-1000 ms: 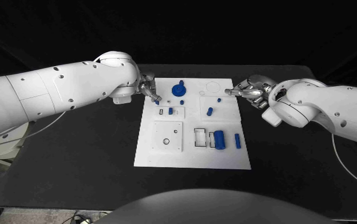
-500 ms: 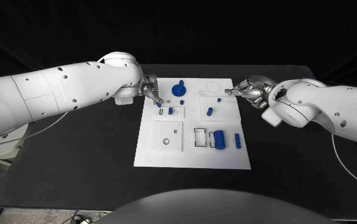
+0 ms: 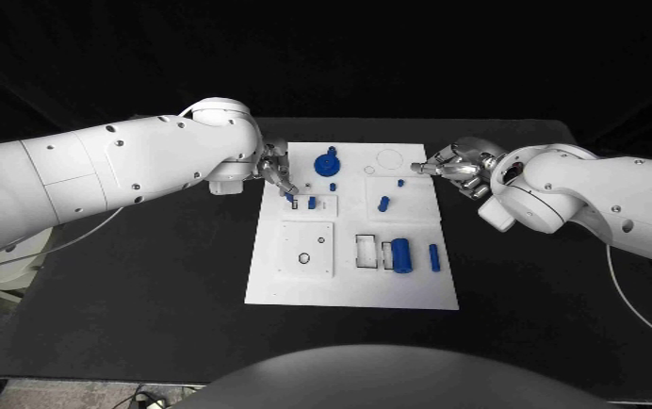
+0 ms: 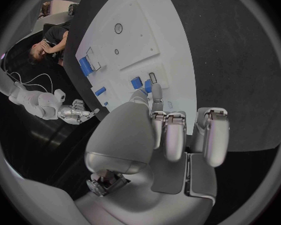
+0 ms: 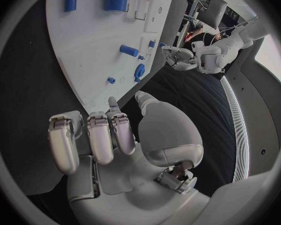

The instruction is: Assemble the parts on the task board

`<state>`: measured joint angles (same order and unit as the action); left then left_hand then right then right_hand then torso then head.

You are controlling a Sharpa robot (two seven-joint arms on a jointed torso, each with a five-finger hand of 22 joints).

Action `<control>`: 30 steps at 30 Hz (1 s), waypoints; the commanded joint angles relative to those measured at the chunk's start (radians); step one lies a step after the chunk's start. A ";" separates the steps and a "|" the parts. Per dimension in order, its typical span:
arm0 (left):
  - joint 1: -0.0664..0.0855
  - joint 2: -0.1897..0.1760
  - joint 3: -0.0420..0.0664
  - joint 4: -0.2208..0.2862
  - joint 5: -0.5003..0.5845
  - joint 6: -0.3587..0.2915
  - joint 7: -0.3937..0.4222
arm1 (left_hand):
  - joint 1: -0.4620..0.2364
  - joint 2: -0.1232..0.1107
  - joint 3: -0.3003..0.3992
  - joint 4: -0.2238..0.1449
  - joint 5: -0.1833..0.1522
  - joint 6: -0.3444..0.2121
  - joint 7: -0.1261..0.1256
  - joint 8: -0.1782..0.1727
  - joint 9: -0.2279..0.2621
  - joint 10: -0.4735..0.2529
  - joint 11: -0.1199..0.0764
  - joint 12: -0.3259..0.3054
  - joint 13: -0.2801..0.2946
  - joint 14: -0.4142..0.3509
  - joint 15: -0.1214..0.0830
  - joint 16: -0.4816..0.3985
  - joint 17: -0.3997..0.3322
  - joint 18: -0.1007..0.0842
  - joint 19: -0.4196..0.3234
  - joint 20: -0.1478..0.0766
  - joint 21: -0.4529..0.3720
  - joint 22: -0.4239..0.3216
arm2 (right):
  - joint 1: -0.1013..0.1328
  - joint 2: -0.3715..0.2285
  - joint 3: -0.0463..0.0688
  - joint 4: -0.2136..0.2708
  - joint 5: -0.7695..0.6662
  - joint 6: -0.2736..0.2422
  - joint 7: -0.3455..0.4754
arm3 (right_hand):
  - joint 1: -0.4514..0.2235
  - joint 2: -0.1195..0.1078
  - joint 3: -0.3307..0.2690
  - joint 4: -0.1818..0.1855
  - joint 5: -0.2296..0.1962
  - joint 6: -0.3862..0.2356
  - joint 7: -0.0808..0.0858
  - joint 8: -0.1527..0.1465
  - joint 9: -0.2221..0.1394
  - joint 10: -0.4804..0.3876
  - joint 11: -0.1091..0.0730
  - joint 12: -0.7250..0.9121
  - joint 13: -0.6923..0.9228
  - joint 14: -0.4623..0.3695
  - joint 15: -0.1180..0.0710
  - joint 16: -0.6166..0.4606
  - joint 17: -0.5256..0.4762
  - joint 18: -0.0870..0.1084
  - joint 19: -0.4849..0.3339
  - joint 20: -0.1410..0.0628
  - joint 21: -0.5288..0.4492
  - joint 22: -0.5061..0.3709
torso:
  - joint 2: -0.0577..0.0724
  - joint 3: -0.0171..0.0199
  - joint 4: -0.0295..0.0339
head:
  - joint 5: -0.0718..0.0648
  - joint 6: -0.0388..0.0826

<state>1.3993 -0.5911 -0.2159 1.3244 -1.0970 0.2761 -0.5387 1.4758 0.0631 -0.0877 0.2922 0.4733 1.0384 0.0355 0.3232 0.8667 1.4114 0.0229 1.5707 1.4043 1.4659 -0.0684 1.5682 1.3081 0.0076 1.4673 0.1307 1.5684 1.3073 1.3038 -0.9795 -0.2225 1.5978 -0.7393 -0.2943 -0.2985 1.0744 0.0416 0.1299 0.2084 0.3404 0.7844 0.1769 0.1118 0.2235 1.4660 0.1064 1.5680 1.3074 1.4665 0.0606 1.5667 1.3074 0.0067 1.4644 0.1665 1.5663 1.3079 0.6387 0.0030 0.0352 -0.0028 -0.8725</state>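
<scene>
The white task board [image 3: 353, 282] lies in the middle of the black table. My left hand [image 3: 273, 171] hovers over the board's left edge and pinches a small blue peg [image 3: 289, 197] [image 4: 148, 87] between thumb and a fingertip. The peg sits just beside a narrow slot [image 4: 153, 77] and another blue peg [image 3: 311, 203] standing in the board. My right hand [image 3: 454, 166] [image 5: 115, 130] hovers at the board's right edge with its fingers curled in and nothing in them. A small blue peg [image 3: 401, 183] stands close to it.
On the board are a blue round knob [image 3: 326, 162], an oblong blue piece [image 3: 383, 204], a blue cylinder [image 3: 401, 254], a blue bar [image 3: 433, 257], a square plate with a hole [image 3: 306, 249] and a rectangular recess [image 3: 366, 250]. Black table [image 3: 150, 268] surrounds the board.
My left hand has moved a little right and toward the front over the board, carrying the small blue peg. My right hand has stayed where it was.
</scene>
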 commanded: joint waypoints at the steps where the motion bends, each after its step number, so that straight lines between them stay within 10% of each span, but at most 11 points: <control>1: -0.002 0.001 0.000 0.003 0.003 0.022 -0.005 | -0.001 0.009 0.006 0.000 0.007 0.010 -0.015 0.006 0.002 0.159 -0.056 0.000 0.167 0.105 -0.006 0.003 0.263 -0.008 0.103 0.006 0.002 0.263 | -0.001 0.001 0.000 0.000 -0.006 0.011 0.004 | 0.009 -0.002 -0.006 -0.002 0.004 0.001 0.007 0.005 0.001 0.105 0.010 0.003 0.263 0.104 0.006 0.004 0.263 -0.007 0.106 0.008 0.004 0.263 | 0.000 -0.0004 -0.0001 | 0.000 0.000; 30: -0.015 0.019 0.000 -0.033 0.008 0.022 0.015 | 0.001 0.013 0.016 -0.001 0.006 0.012 -0.015 0.003 0.000 0.159 -0.057 0.000 0.167 0.105 -0.006 0.003 0.263 -0.008 0.103 0.006 0.002 0.263 | -0.001 0.001 0.000 0.001 -0.006 0.010 0.005 | 0.009 -0.002 -0.006 -0.002 0.004 0.001 0.007 0.005 0.001 0.105 0.010 0.003 0.263 0.104 0.006 0.004 0.263 -0.007 0.106 0.008 0.004 0.263 | 0.000 0.0004 -0.0004 | -0.001 0.000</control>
<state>1.3844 -0.5745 -0.2161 1.2927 -1.0953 0.2853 -0.5369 1.4772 0.0644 -0.0754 0.2910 0.4762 1.0402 0.0373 0.3242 0.8650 1.4114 0.0229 1.5707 1.4045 1.4663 -0.0679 1.5682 1.3078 0.0076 1.4674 0.1307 1.5684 1.3073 1.3031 -0.9790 -0.2225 1.5980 -0.7393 -0.2943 -0.2980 1.0744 0.0416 0.1299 0.2083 0.3404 0.7844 0.1769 0.1118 0.2231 1.4660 0.1064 1.5680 1.3073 1.4664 0.0606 1.5667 1.3081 0.0066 1.4643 0.1665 1.5663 1.3076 0.6394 0.0029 0.0348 -0.0041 -0.8725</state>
